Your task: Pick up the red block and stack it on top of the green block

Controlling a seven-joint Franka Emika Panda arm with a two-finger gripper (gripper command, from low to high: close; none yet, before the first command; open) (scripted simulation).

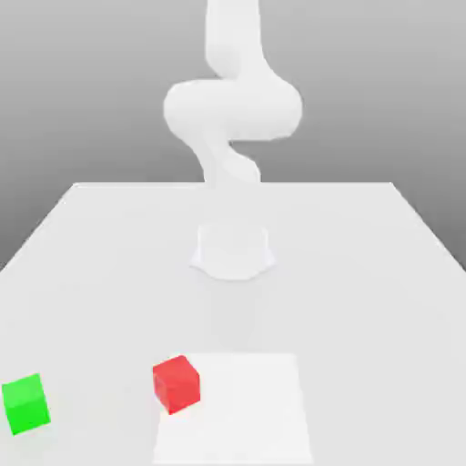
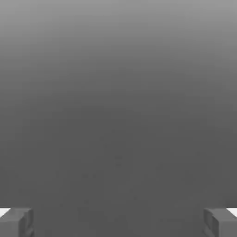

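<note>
Near the tabletop's (image 1: 364, 273) front edge, left of its middle in the exterior view, the red block (image 1: 176, 383) is seen, judged light, rigid and smooth, best pinched across two opposite flat faces by the wide-open, empty claw (image 2: 118, 222)

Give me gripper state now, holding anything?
Gripper: open, fingers spread wide, nothing between them. Red block and green block sit apart on the table.
</note>
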